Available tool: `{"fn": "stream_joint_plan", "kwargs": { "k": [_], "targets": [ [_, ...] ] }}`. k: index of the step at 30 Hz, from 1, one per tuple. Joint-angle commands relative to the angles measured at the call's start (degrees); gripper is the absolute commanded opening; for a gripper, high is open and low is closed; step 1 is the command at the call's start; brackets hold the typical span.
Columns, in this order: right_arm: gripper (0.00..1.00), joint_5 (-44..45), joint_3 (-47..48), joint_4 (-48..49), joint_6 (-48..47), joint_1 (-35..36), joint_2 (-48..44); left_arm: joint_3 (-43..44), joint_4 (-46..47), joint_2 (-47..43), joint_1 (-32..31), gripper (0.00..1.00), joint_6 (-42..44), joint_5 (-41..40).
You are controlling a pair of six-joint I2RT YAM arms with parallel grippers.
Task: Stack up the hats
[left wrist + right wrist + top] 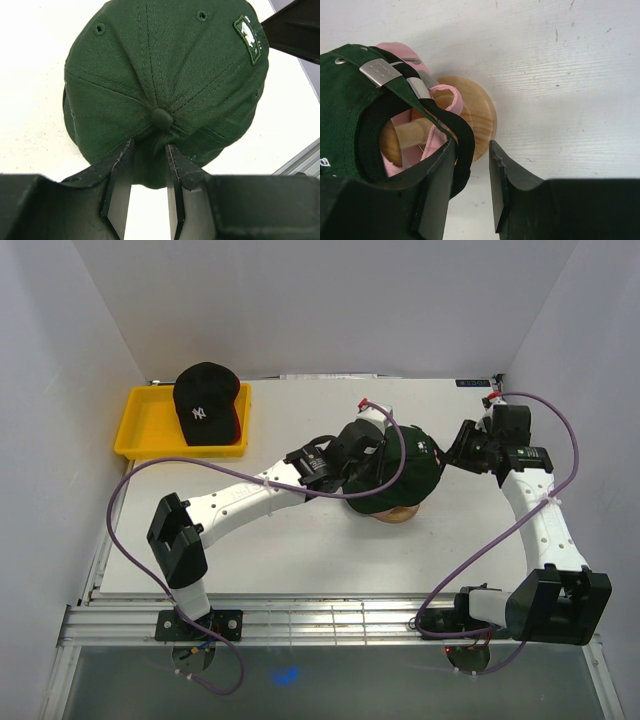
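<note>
A dark green hat sits on the round wooden stand at mid-table, over a pink hat whose strap loops out at the back. My left gripper is open, its tips resting on the green crown just below the top button, with loose fabric between them. At the hat's back opening my right gripper is open; the black sweatband lies against its left finger only. A black hat with a white NY logo lies in the yellow tray, a red edge showing under it.
The tray stands at the far left corner by the white wall. The wooden stand's base rests on the white table under both stacked hats. Purple cables loop from both arms over the near table.
</note>
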Motion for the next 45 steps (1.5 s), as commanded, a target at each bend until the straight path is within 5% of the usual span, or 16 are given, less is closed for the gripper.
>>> {"fn": "stream_joint_plan", "kwargs": {
  "k": [1, 45],
  "targets": [
    [0.39, 0.8, 2.9, -0.8, -1.4, -0.8, -1.0, 1.5, -2.9, 0.9, 1.0, 0.41, -0.1, 0.1],
    [0.37, -6.4, 2.6, 0.7, -0.6, -5.5, -2.2, 0.0, -1.9, -2.2, 2.9, 0.43, -1.2, 1.9]
  ]
}}
